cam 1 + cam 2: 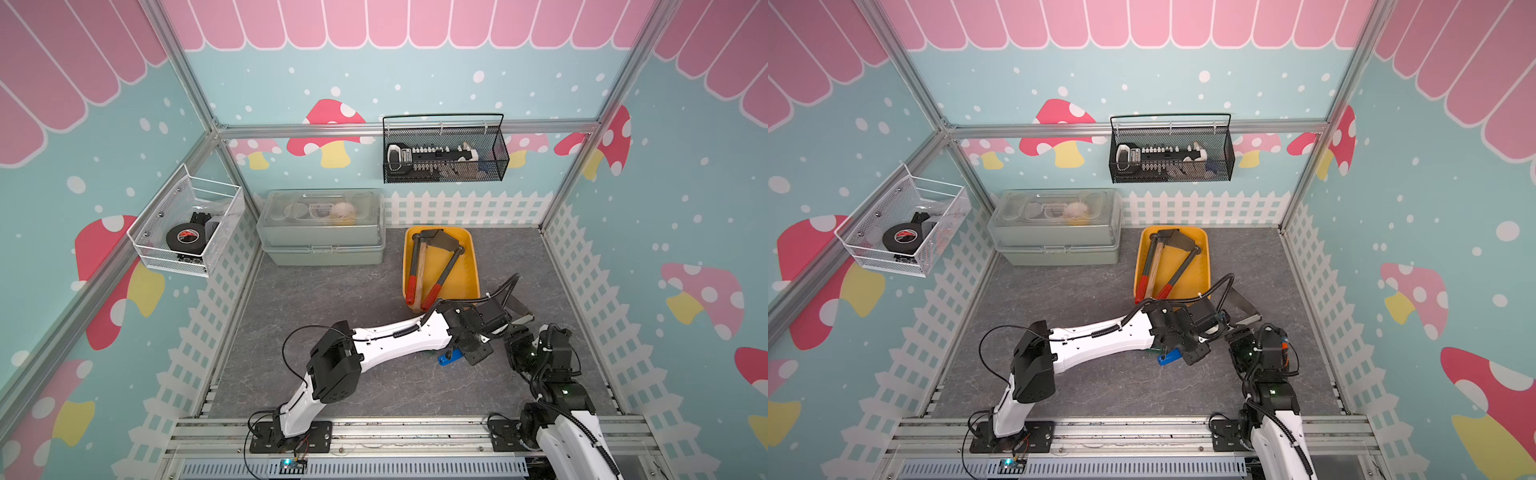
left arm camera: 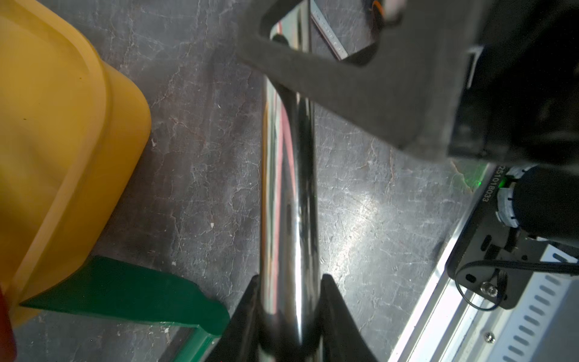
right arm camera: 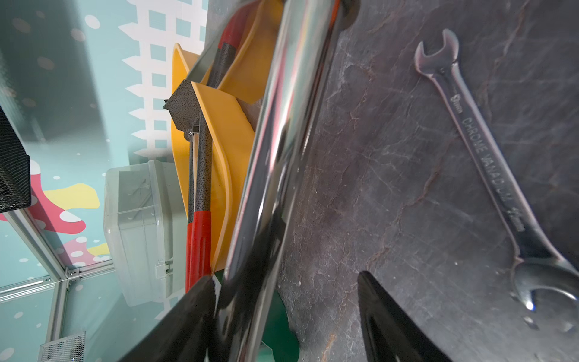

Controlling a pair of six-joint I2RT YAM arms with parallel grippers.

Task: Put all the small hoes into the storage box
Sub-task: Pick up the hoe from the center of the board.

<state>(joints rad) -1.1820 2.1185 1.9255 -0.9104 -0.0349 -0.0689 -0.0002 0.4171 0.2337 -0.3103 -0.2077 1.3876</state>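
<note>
a: what can go wrong for us here? biggest things first.

b: the table (image 1: 324, 340) gives us room. but the storage box (image 1: 467, 270), near the back edge and right of the middle, already carries two red-handled tools (image 1: 446, 270) lying lengthwise. we judge that the small hoe (image 2: 288, 188) could land across them and ride up on the rolled rim. from there it could slide out, or shove the tray along the table.

a: and where is the small hoe?

b: outside the box, just off its near short rim by the right-hand corner. the chrome shaft, blue grip end and flat grey blade all show. whether it rests on the table or hangs clear, we cannot tell.

a: that shaft looks slick.

b: it does, so we expect it may twist or slip in a narrow pinch once the head end pulls down. a green piece (image 2: 125, 288) lies just beside the box's corner, and a wrench (image 3: 488, 150) lies on the table near our right arm. a low swing could knock either.

a: our grippers?

b: our left gripper (image 2: 290, 279) is clamped narrow on the shaft, a finger pressed on each side. our right gripper (image 3: 285, 275) stands wide and holds nothing. the shaft runs between its jaws, close against one finger (image 3: 188, 313). if we lift with the left before the right backs away, that finger could snag the shaft.
</note>
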